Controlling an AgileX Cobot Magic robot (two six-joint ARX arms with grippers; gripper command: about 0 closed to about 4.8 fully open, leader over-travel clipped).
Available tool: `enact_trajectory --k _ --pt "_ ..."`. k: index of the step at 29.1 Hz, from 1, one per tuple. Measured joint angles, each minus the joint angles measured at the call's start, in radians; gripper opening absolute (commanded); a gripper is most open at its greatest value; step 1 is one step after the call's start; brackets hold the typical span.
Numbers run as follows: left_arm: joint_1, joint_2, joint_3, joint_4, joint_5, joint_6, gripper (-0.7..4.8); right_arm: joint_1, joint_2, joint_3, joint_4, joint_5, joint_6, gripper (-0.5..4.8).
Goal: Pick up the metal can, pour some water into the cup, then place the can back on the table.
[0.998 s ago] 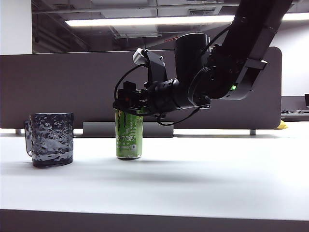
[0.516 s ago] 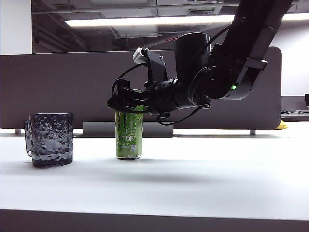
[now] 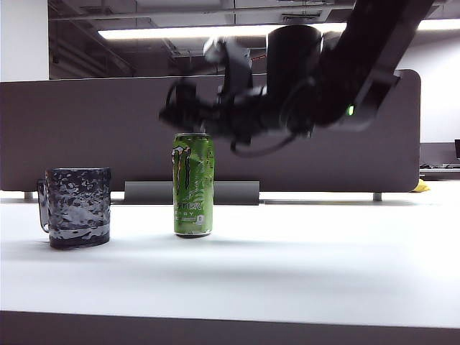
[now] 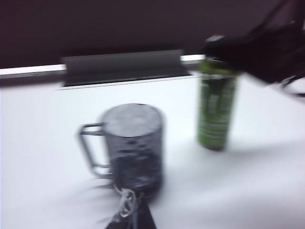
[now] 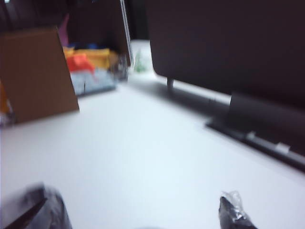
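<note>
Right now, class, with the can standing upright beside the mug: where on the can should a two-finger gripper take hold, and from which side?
Grip the can around its upper body, below the rim. It stands upright and slim, so its straight round sides suit jaws closing level. Come from the right or from above: the mug stands apart on its left, and the open right gripper hovers just above the top. The left gripper points at the mug.

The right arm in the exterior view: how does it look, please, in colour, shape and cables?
The right arm is glossy black, with thick rounded housings, thin black cables looping beside it and a small green light. Its right gripper is black and blurred. Of the left gripper, only dark fingertips wrapped in clear film show, and only in the left wrist view.
</note>
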Motion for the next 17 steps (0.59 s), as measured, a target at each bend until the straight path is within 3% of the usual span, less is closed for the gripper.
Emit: enact_trajectory --k 4,7,8,17 --pt "0.138 0.000 0.000 0.000 0.008 0.000 -0.05 -0.010 -0.138 0.000 0.003 0.006 0.011 4.79" --pt "0.143 0.000 0.000 0.000 -0.007 0.000 -0.05 -0.023 -0.293 0.000 -0.069 -0.016 0.017 0.70" --pt "0.143 0.000 0.000 0.000 -0.007 0.000 -0.05 -0.025 -0.335 0.000 -0.098 -0.024 0.017 -0.08" --pt "0.143 0.000 0.000 0.000 -0.008 0.000 -0.05 -0.065 -0.734 0.002 -0.401 -0.050 0.005 -0.06"
